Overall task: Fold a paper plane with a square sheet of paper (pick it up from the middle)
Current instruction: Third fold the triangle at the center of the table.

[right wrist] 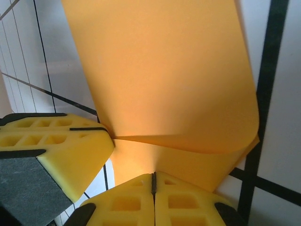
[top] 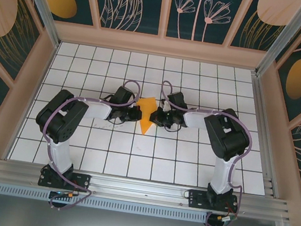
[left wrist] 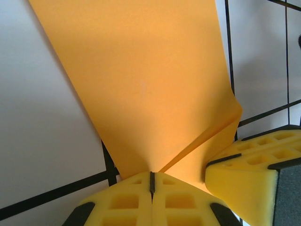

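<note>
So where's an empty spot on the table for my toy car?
Bare tiles run along the back wall, and at the table's front by the metal rail. The middle is crowded: the left end effector and right end effector pinch the orange paper.

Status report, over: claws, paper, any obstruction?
Left claw shut on orange paper. Right claw shut on it too. Paper partly folded, pointed. Claws crowd each other.
</note>
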